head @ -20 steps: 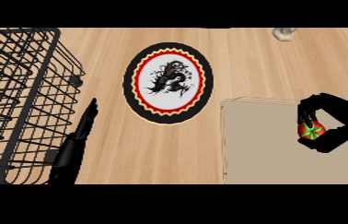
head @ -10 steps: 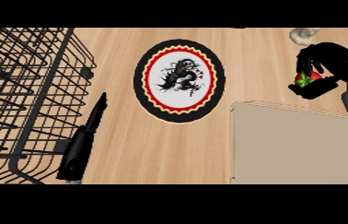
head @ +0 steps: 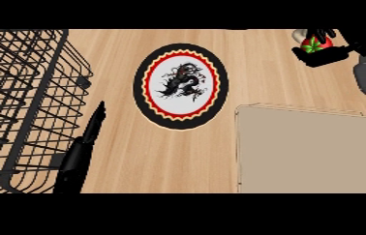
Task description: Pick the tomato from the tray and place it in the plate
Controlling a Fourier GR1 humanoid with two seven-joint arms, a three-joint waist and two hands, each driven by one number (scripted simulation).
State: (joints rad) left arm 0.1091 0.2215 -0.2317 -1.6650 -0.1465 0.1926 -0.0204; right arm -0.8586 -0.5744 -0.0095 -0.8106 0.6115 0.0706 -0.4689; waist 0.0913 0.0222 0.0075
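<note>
We see the plate (head: 181, 86) mid-counter | rack (head: 32, 103) at its left | tray (head: 300, 149) near right, just beside the plate's rim | tomato (head: 312, 44) far right, beyond the tray (in the right hand (head: 325, 52)).

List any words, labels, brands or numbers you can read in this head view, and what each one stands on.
None: no readable text shows anywhere.
plate: a black dragon-like figure inside a red and yellow scalloped ring, no lettering.
tomato, held in the right hand: unmarked.
tray, wire basket, left hand: plain, no labels.
</note>
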